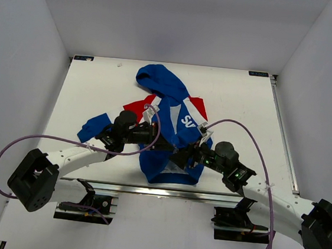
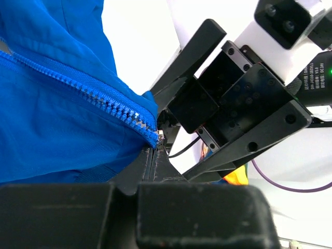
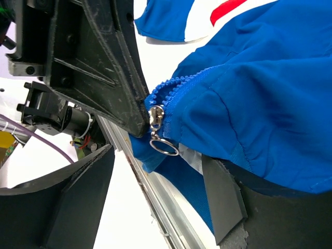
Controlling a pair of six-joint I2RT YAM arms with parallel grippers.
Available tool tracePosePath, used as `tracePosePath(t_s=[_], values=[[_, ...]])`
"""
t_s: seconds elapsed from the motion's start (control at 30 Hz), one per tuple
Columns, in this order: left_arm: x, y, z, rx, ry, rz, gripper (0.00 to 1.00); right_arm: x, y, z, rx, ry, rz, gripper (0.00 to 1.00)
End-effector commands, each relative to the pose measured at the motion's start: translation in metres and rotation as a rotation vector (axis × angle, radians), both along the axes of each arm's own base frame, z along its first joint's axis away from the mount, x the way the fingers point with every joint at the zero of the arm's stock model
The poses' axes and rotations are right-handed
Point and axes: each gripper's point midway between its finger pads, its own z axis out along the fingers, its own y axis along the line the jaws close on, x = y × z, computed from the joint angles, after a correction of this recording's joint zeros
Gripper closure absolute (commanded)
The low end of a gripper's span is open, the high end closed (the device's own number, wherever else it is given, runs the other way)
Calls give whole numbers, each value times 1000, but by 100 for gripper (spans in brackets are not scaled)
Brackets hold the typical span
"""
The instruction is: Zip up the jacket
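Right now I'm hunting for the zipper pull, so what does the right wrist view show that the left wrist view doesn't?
Only the right wrist view shows the metal slider with its ring pull, plus a red panel. Both wrist views show the right gripper, jaws spread apart. Both show the jacket in blue fabric and the zipper teeth.

Jacket [image 1: 170, 116]: royal blue, red and white diagonal panels, white lettering. Zip teeth [image 2: 93, 93]: blue; slider [image 3: 156, 115] silver. Bench [image 1: 98, 87]: white.

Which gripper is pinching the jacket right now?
The left gripper, shut on the jacket at the bottom end of the zipper; the right gripper is open.
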Motion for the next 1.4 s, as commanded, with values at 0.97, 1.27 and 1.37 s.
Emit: tracePosePath(t_s=[0.97,1.27,1.37], values=[[-4,4,7,-10,-58,-11,100,6,1,28,6,-53,-9,90],[-7,6,-2,21,-58,-32,100,10,-5,22,-60,-50,-36,100],[-7,5,-4,31,-59,-42,100,12,-5,22,-92,-67,-29,100]])
